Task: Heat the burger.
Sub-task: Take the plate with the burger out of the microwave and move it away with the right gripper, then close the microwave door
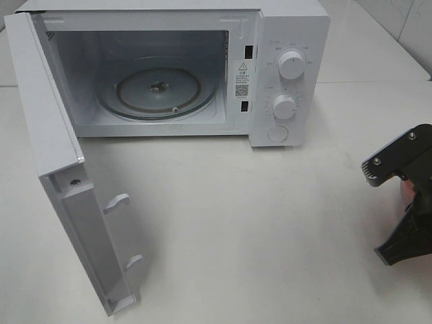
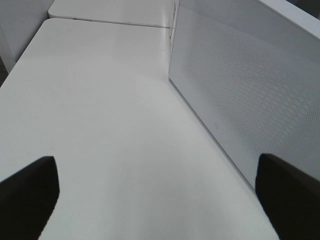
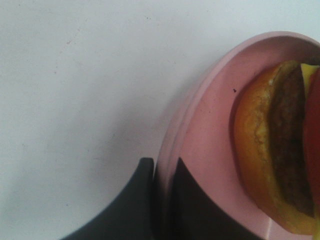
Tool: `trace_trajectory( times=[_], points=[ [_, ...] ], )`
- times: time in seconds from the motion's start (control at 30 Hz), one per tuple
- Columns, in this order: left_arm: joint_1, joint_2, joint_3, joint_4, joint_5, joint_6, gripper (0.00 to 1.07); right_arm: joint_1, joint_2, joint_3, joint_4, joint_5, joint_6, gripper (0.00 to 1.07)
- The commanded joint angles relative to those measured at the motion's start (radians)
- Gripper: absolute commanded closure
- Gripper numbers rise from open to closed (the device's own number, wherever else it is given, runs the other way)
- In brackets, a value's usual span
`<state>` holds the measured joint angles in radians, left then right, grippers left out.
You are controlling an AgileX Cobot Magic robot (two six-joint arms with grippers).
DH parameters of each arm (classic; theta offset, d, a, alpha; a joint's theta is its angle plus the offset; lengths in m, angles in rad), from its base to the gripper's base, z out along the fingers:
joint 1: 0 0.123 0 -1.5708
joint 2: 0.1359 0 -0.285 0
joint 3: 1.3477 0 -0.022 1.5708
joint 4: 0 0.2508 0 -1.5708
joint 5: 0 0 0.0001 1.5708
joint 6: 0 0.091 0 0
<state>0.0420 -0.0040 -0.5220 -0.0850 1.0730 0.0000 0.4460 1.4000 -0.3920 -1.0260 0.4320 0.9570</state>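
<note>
Warning-triangle sticker [image 1: 242, 67] and QR code label [image 1: 241, 88] on microwave [image 1: 290, 27] frame, print too small to read

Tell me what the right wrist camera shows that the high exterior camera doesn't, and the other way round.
Only the right wrist view shows the burger lying on the pink plate, with the right gripper closed on the plate's rim. Only the exterior high view shows the microwave, its door swung open, the glass turntable bare inside, and the two knobs. Both show the white table and part of the right gripper; in the high view it sits at the right edge, the plate barely in frame.
</note>
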Motion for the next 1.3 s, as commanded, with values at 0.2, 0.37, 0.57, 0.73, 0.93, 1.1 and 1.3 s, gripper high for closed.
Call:
trace_trajectory(
  times=[0.2,0.37,0.57,0.73,0.93,1.1,1.3],
  points=[
    [0.001,-0.018,0.003,0.0,0.0,0.0,0.07,-0.087,0.131,-0.007,-0.357,0.014,0.369,1.07],
    [0.001,-0.018,0.003,0.0,0.0,0.0,0.07,-0.12,0.183,-0.007,-0.521,0.005,0.563,1.07],
    [0.001,-0.018,0.003,0.0,0.0,0.0,0.07,-0.13,0.247,-0.007,-0.591,0.014,0.705,1.06],
    [0.001,-0.018,0.003,0.0,0.0,0.0,0.07,-0.13,0.282,-0.007,-0.587,0.019,0.738,1.03],
    [0.001,-0.018,0.003,0.0,0.0,0.0,0.07,-0.13,0.283,-0.007,-0.586,0.023,0.741,0.86],
    [0.001,-0.018,0.003,0.0,0.0,0.0,0.07,-0.127,0.227,-0.007,-0.568,-0.024,0.71,0.5],
    [0.001,-0.018,0.003,0.0,0.0,0.0,0.07,-0.127,0.08,-0.007,-0.393,-0.116,0.552,0.37]
  ],
)
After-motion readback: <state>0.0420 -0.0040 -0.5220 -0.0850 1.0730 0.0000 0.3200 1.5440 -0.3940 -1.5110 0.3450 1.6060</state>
